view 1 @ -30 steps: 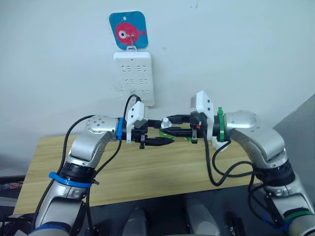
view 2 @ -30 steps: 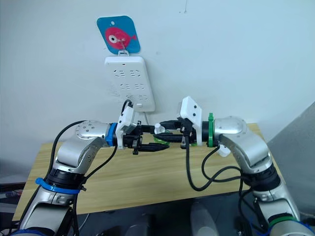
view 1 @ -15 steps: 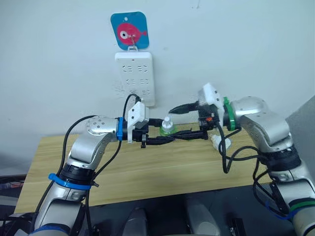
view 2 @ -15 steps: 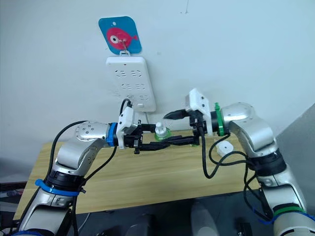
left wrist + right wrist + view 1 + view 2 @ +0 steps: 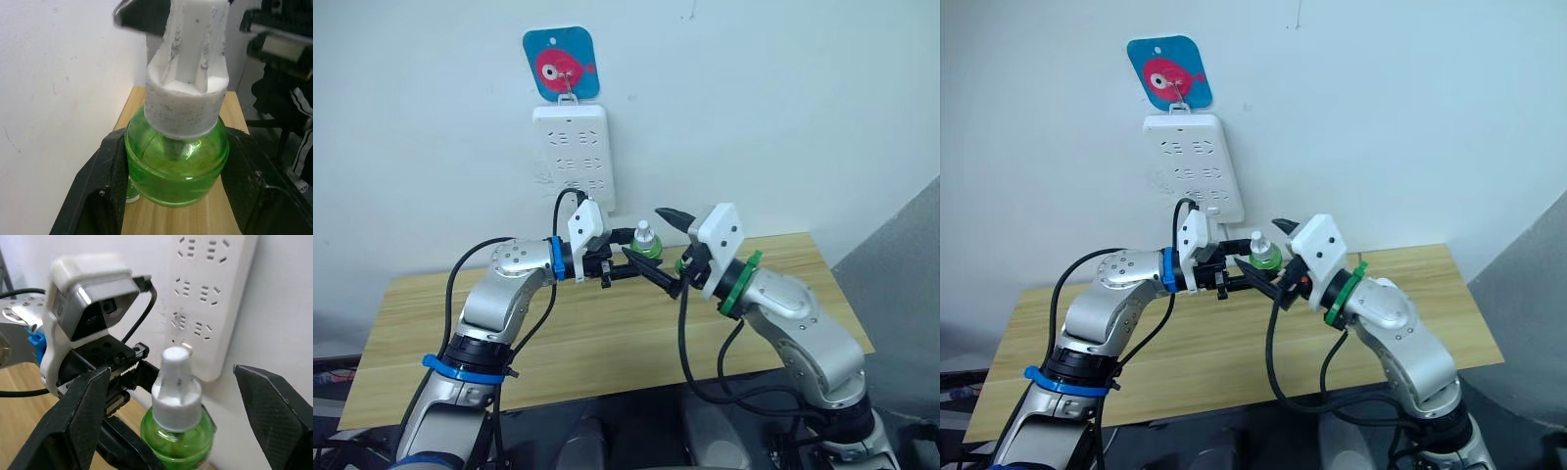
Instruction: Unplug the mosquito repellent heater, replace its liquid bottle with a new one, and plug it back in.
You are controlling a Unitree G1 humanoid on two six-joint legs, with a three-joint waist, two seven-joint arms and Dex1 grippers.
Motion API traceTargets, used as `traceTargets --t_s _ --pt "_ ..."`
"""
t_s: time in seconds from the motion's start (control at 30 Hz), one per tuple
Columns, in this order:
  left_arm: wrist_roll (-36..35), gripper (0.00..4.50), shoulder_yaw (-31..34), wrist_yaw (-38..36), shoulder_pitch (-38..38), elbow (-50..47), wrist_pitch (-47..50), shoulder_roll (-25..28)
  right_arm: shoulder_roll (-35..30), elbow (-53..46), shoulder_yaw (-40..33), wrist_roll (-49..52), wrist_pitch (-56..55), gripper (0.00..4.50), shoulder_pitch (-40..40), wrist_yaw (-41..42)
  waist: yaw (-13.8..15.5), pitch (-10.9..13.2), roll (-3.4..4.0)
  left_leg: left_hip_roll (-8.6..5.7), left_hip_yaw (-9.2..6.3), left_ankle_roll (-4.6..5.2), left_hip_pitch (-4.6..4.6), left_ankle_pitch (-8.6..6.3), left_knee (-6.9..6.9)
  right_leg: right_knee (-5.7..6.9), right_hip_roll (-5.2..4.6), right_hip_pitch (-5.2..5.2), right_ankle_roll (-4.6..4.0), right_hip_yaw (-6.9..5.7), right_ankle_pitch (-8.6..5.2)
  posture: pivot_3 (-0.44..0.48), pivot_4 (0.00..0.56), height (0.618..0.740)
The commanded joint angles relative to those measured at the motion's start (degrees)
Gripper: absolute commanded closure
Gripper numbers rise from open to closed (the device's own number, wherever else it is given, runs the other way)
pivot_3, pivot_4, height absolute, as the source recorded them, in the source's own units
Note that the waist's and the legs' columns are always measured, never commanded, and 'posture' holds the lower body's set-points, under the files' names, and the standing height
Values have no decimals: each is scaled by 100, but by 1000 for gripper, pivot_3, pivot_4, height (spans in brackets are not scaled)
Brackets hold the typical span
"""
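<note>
The left claw (image 5: 625,260) grips a small green bottle (image 5: 647,250) with a white cap, holding it upright in the air above the desk (image 5: 607,333), in front of the wall. The right claw (image 5: 666,250) is spread wide open, one finger above and behind the bottle's cap and the other below it, neither clearly touching.

The left wrist view shows the grip up close: the two black fingers (image 5: 105,171) press against opposite sides of the bottle's round green belly (image 5: 177,164), which is clear enough to show a wick rod running down inside from the ribbed white cap (image 5: 188,93). Beyond it lies the desk along the white wall, with another small green bottle on it, with dark fabric bearing white stripes off to one side.

The right wrist view shows what the head camera cannot: the bottle's cap (image 5: 176,382) sits between the two widely parted fingertips (image 5: 80,406), with clear gaps on both sides, and the left arm's white camera housing (image 5: 93,298) just behind the bottle. The white power strip (image 5: 210,298) fills the wall behind, with a tiny red light near its lower end.

From the head camera, the power strip (image 5: 572,157) hangs on a white wall from a hook on a blue square plaque with a pink fish (image 5: 561,64). The desk is a light wooden top, pushed against the wall. A grey surface (image 5: 901,274) rises at the right edge.
</note>
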Motion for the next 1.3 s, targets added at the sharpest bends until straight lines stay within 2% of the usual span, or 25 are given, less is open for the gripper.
traceTargets --t_s 0.03,0.2,0.23,0.3,0.37,0.5,0.57,0.67,0.77,0.97,1.1,1.17,1.3 --pt "3 2211 23 30 -98 -127 -102 -29 85 -27 64 1 -131 1573 -104 -9 -5 0 0 0 0 -1 0 1 -2 -1 0 0 0 0 0 -195 154 734" --pt "17 2211 43 -4 -81 -176 -100 29 132 78 66 74 -252 3345 -178 108 -36 0 0 2 -2 -2 0 1 -7 -2 2 -2 -2 -3 -1 -181 149 734" --pt "4 2211 55 -5 -63 -202 -83 44 108 69 68 123 -262 3442 -182 184 -35 0 0 2 -2 -1 1 0 -7 -1 1 -2 -2 -3 -1 -181 149 734" --pt "-25 2211 61 -34 -40 -241 -42 77 61 77 20 298 -242 3433 -201 390 -35 0 0 2 -2 0 0 0 -6 -1 1 -1 -2 -3 -1 -169 150 734" --pt "-135 2211 42 -219 -5 -328 44 164 -189 236 -33 556 -394 3433 -357 1006 -36 0 0 2 -1 0 0 0 -6 -1 1 -2 -2 -3 -1 -169 152 734" --pt "-230 2211 -140 -1023 78 -440 -59 590 -1314 1708 166 1001 -1014 3433 -1544 3869 -54 1 2 2 7 9 5 -5 -4 -3 3 0 -2 -1 -1 -149 154 734" --pt "-195 2211 -158 -1135 37 -364 -153 650 -1470 2212 256 1223 -909 3433 -2050 4601 -47 0 1 5 0 16 6 -8 -5 -3 6 3 -3 -6 -2 -140 154 734" --pt "-141 2211 -152 -1171 24 -303 -263 647 -1528 2469 332 1538 -465 3433 -2471 5137 -36 0 0 7 -8 15 5 -8 -9 -4 7 3 -7 -13 -4 -121 149 734" --pt "-126 2211 -106 -1077 41 -299 -297 610 -1492 2466 237 1592 -274 3433 -2533 5078 -28 0 0 5 -8 1 -2 0 -9 -9 3 1 -8 -13 -4 -117 146 734" --pt "-106 2211 -5 -793 162 -377 -249 606 -1754 2300 -565 1500 -326 1372 -2282 4471 8 0 0 1 -7 -1 -2 1 -6 -6 -2 0 -8 -12 -4 -128 144 734" --pt "-16 2211 117 -420 308 -422 -353 534 -1884 1320 -1148 1672 126 10 -1717 3482 91 0 0 2 -3 1 -2 0 -6 -7 -3 -1 -8 -9 -4 -131 144 734" --pt "-50 2211 169 -304 363 -467 -278 515 -1786 610 -1217 1695 374 0 -1285 2915 101 0 0 6 -7 0 -3 0 -8 -4 -1 -3 -8 -11 -5 -137 146 734" --pt "-112 2211 160 -255 424 -500 -216 519 -1294 -206 -662 1135 410 0 -590 1759 103 -1 0 5 -3 2 -4 -1 -6 -1 0 -4 -8 -6 -5 -151 149 734"
